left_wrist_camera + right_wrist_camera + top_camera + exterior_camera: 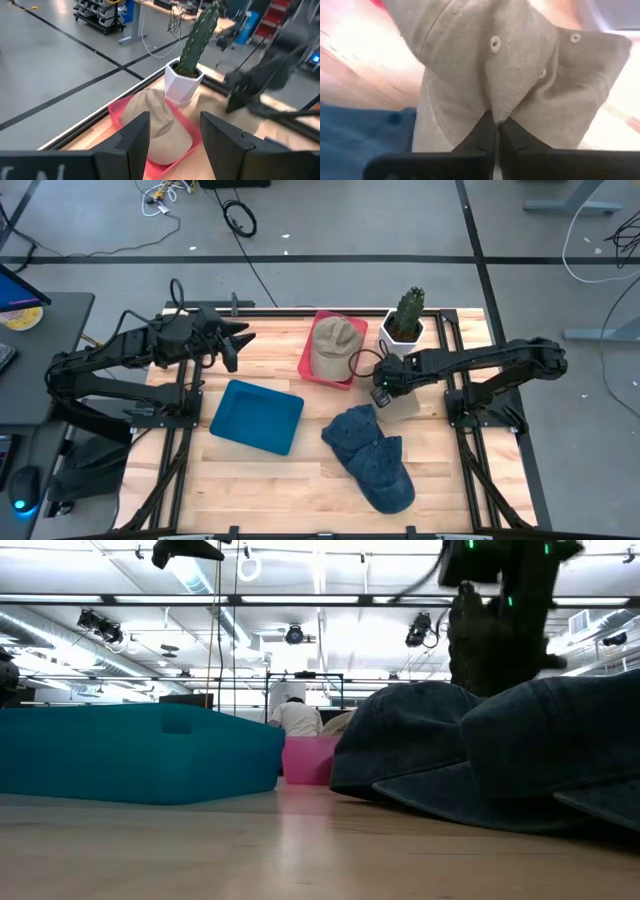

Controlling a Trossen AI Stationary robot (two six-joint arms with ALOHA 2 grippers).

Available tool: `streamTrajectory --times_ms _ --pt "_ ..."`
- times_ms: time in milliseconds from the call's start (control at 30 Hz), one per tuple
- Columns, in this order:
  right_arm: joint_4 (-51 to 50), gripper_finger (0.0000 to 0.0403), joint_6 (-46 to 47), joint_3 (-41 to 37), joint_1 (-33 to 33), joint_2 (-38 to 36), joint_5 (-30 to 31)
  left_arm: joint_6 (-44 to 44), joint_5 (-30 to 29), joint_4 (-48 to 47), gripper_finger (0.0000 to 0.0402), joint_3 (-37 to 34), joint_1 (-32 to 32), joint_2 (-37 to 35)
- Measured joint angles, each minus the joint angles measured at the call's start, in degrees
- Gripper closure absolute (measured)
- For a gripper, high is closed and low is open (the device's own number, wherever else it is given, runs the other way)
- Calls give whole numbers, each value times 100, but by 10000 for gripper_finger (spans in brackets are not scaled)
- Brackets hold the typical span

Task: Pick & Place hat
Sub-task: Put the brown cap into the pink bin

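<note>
Beige hat point(510, 85) — bunched directly ahead of the right gripper point(496, 131), fingers pinching its fabric, beside the pink tray point(308, 363). Right arm reached inward; left gripper point(172, 135) spread, hovering apart.

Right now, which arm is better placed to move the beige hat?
The right. Its right gripper is shut on the beige hat; the left gripper hangs open above the table's far left.

Tan hat point(495, 75): woven cloth, matt. Table point(270, 480): pale wood.
</note>
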Motion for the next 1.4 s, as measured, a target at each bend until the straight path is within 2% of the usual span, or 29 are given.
streamTrajectory --times_ms 200,433,567,667,1100,1400 --pt "-791 401 708 1232 272 -9 331 815 1 10 225 0 -1 2" --pt "-718 402 1713 2091 597 70 759 1542 0 15 225 0 1 0" --pt "-207 402 2021 2384 697 242 891 1795 -1 18 225 0 1 0" --pt "76 403 2140 2685 705 534 979 1913 0 18 225 0 1 0" --pt "-183 403 2167 4493 307 2275 1281 2000 1 -253 225 0 1 -48" --pt "-122 403 2057 4793 -107 2711 1190 2205 0 -534 225 0 1 -280"
